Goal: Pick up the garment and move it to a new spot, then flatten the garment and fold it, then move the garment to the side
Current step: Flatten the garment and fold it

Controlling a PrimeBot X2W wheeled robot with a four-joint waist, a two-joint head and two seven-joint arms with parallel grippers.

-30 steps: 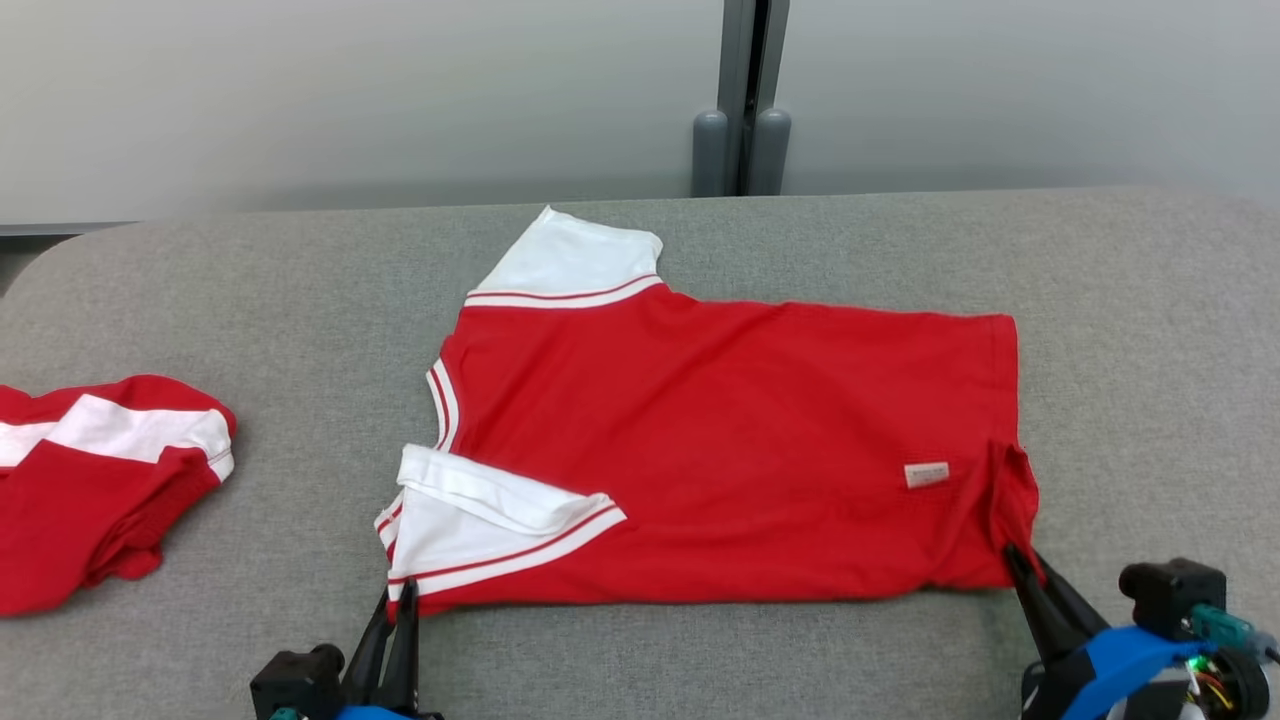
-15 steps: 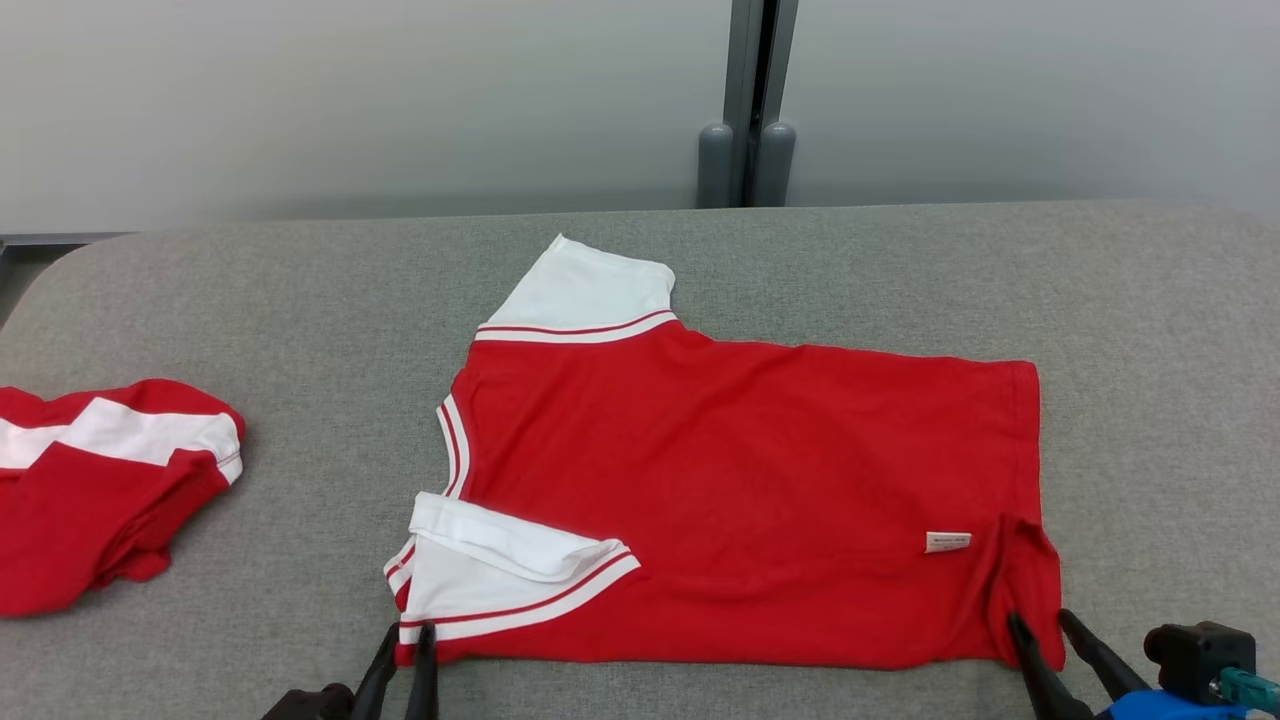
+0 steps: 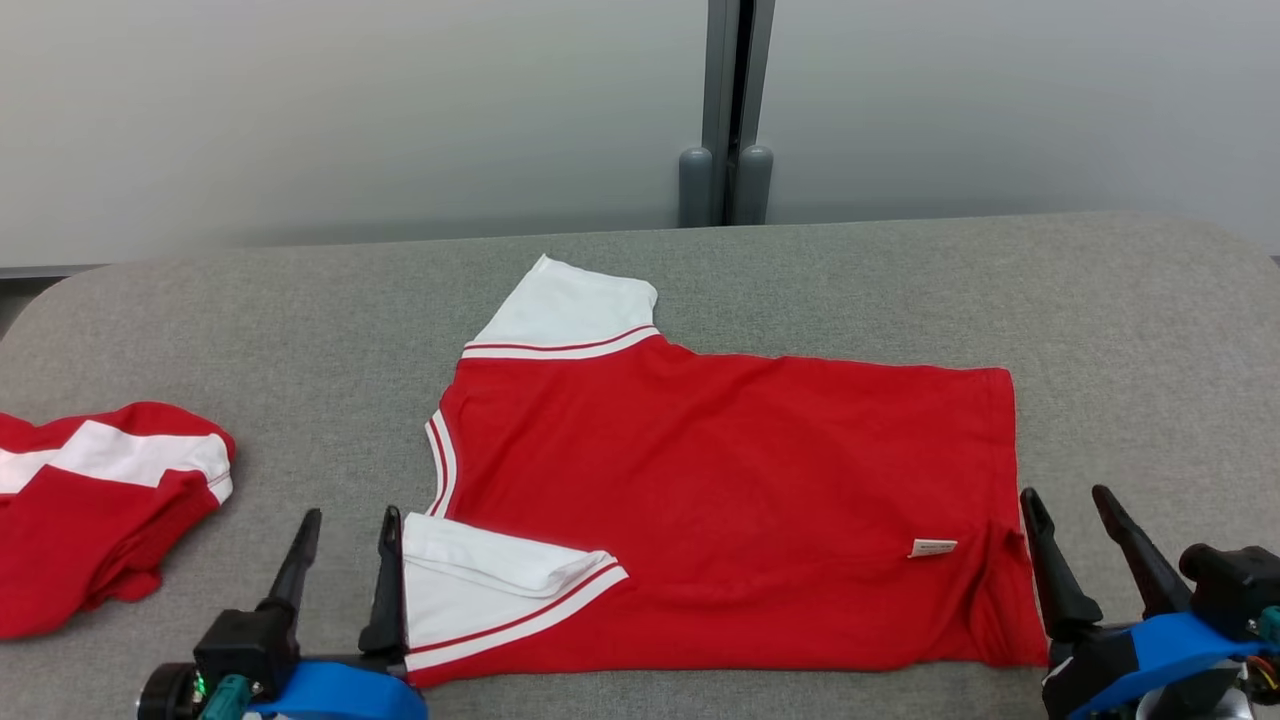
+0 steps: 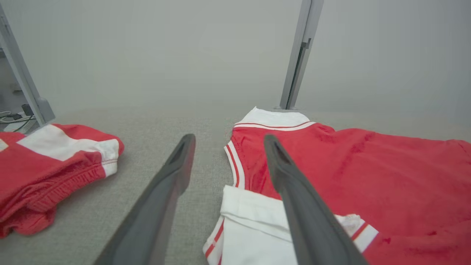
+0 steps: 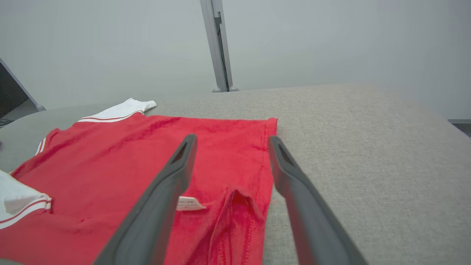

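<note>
1. Down at the near edge we see the left pincer [image 3: 351, 515]. Its two dark fingers are spread wide and hold nothing. Its right-hand finger stands just beside the near sleeve [image 3: 480, 585] of the shirt [image 3: 720, 470], and we cannot tell whether it touches the cloth.
2. Level with it on the other side, the right pincer [image 3: 1066, 495] is equally wide and empty. In its wrist view one finger lies over the red cloth and the other over bare counter [image 3: 1150, 330], so the hem [image 3: 1005, 450] runs between them.
3. Between the two pincers the red shirt lies spread on the grey counter, with the neck end to our left and the hem to our right.
4. We see the near sleeve, white with red stripes, folded over onto the body. At the near right corner the hem is puckered into a small raised fold, and a small white label [image 3: 932, 547] sits just beside it.
5. Well apart to the left lies a crumpled red-and-white bundle [image 3: 90, 500] of cloth, partly cut off by the picture's edge.
6. Farther back, the far sleeve [image 3: 570, 305], also white, lies flat and points away from us.
7. Beyond the counter's far edge a grey post [image 3: 728, 100] stands upright against a pale wall [image 3: 300, 100].
</note>
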